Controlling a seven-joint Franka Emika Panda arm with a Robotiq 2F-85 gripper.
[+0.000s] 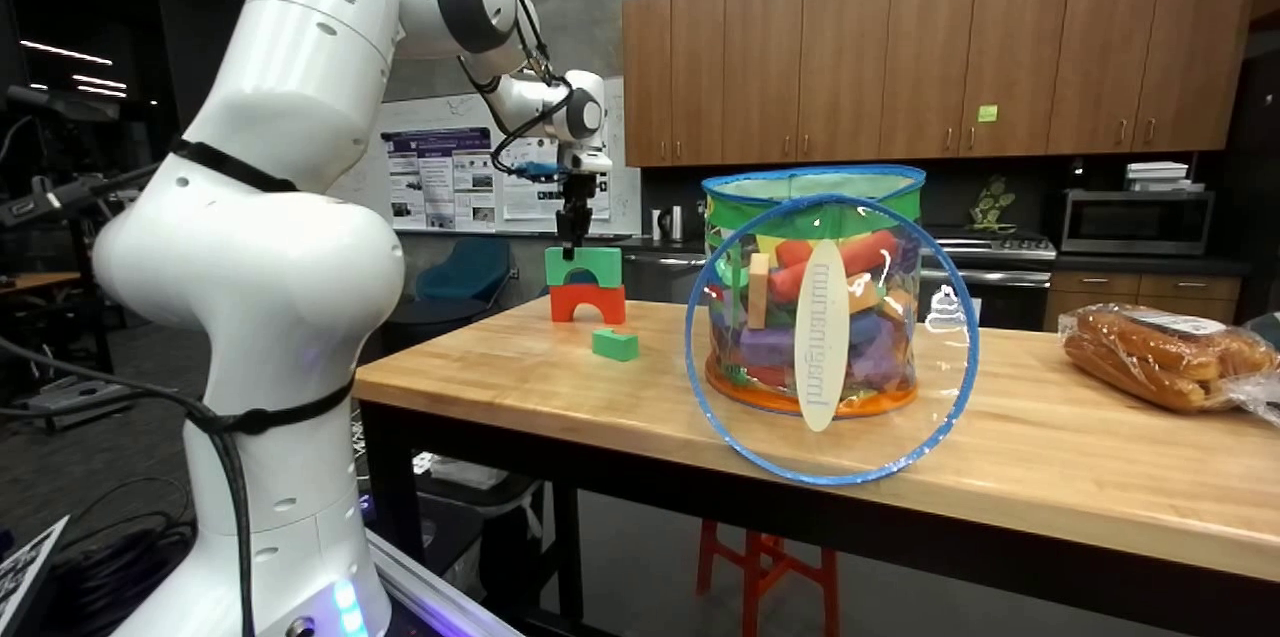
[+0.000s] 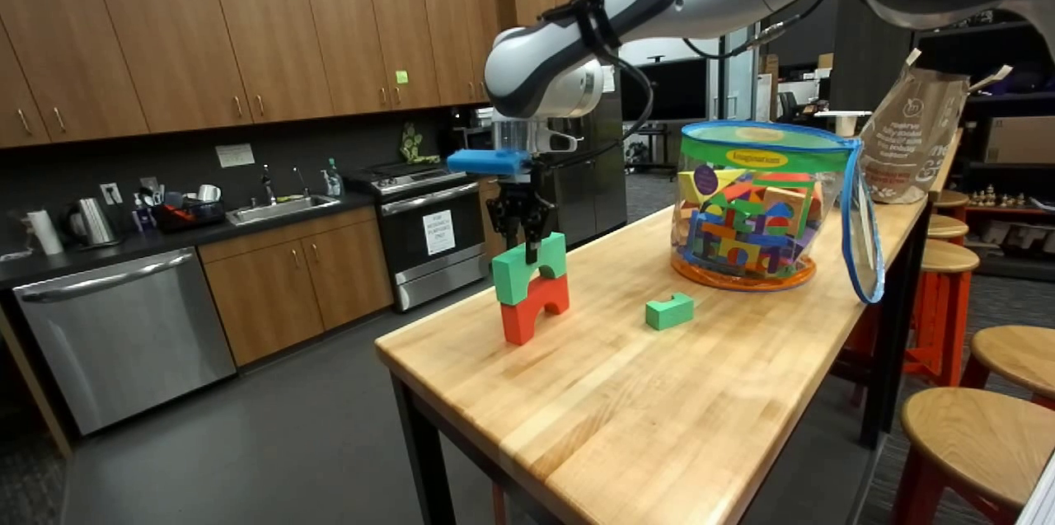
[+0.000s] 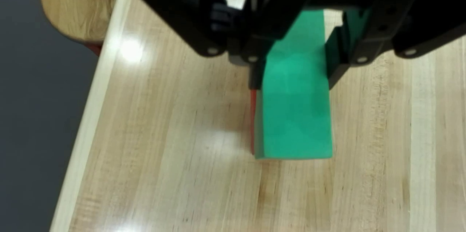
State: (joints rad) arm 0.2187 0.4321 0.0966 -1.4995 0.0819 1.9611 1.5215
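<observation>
Green arch between claw jaws.

In both exterior views, a long wooden tabletop of pale strips on dark legs, shiny in patches in the wrist view. Directly on it, near one end, a red arched block, standing upright with the opening at the bottom. Apart from that, a small green block with a curved notch, roughly between the red arched block and a big clear tub, upright, orange at the base. Farther along, in an exterior view, a clear-wrapped pack of bread. Also in an exterior view, a brown paper bag, standing beyond the tub.
</observation>
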